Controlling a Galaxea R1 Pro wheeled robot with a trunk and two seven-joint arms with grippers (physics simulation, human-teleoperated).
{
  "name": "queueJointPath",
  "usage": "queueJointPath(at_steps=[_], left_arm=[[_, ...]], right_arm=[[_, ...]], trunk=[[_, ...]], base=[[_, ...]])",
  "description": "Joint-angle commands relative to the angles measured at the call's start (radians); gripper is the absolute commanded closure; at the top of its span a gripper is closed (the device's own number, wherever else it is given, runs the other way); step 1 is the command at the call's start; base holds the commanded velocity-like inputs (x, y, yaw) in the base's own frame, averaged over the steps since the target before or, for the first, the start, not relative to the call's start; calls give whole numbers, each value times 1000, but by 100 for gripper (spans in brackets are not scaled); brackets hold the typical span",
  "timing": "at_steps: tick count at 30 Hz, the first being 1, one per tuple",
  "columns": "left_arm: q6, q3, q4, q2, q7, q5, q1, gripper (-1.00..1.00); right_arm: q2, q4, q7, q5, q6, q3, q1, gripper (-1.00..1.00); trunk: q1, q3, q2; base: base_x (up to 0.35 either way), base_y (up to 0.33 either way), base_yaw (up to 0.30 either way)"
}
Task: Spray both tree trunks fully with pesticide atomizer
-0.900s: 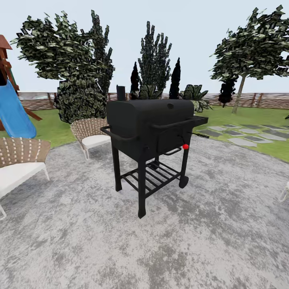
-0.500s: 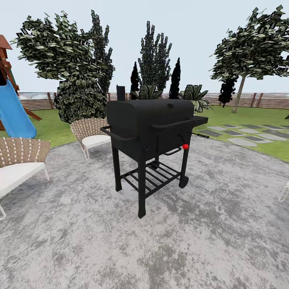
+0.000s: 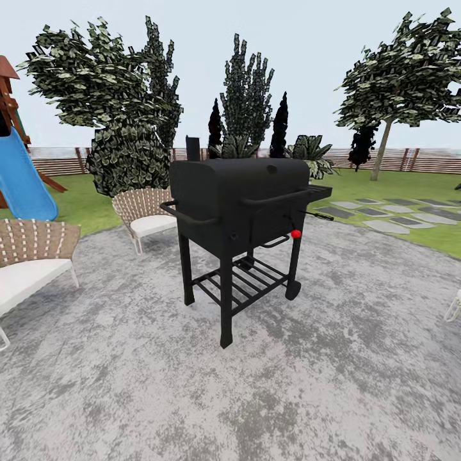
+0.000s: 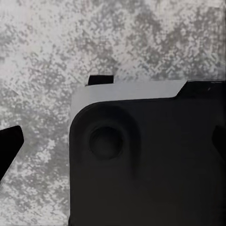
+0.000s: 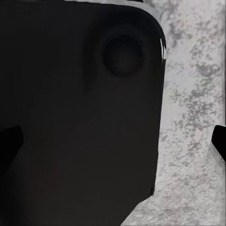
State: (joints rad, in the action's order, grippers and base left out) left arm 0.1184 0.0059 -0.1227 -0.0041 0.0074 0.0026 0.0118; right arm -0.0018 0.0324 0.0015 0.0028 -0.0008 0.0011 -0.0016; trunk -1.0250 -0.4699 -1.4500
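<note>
The pesticide atomizer is out of view. Across the green lawn (image 3: 390, 186), one tree (image 3: 403, 70) stands at the far right, its thin bare trunk (image 3: 382, 152) leaning in front of the slatted wooden fence (image 3: 426, 160). A second broad-crowned tree (image 3: 83, 70) rises at the far left, its trunk hidden behind a bush. In the left wrist view, my left gripper (image 4: 113, 141) hangs open over my own dark base and the grey paving. My right gripper (image 5: 113, 141) is open too, its dark fingertips (image 5: 219, 141) wide apart with nothing between them.
A black barbecue grill (image 3: 243, 198) stands straight ahead on the grey paved patio (image 3: 320, 365). Two wicker chairs (image 3: 144, 214) (image 3: 29, 256) sit to the left, with a blue slide (image 3: 22, 179) beyond them. Stepping stones (image 3: 390, 214) cross the lawn at right.
</note>
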Motion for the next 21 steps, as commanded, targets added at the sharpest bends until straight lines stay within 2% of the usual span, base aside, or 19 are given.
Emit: queueJointPath(at_steps=[1,3,4,7,9,12,21], left_arm=[[6,0,-6,-6,0,2,6,-100],[17,0,-17,-17,0,3,17,-100],[221,0,-252,-27,0,4,74,-100],[239,0,-259,-41,-1,5,121,-100],[259,1,-262,-42,-1,5,166,-100],[268,1,-261,-33,-1,6,189,-100],[269,2,-257,-20,-1,3,197,-100]], right_arm=[[-1,6,1,0,0,0,0,-100],[-3,17,1,0,1,-1,0,-100],[-3,322,2,-2,1,-2,0,-100],[-5,427,3,-8,1,-6,0,-100],[-4,456,4,-10,1,-8,0,-100],[-3,466,6,-12,0,-8,0,-100],[-1,463,8,-6,-10,-6,0,-100]], trunk=[[0,0,0],[0,0,0],[0,0,0],[0,0,0],[0,0,0],[0,0,0],[0,0,0]], base=[[0,0,0],[0,0,0],[0,0,0],[0,0,0],[0,0,0],[0,0,0],[0,0,0]])
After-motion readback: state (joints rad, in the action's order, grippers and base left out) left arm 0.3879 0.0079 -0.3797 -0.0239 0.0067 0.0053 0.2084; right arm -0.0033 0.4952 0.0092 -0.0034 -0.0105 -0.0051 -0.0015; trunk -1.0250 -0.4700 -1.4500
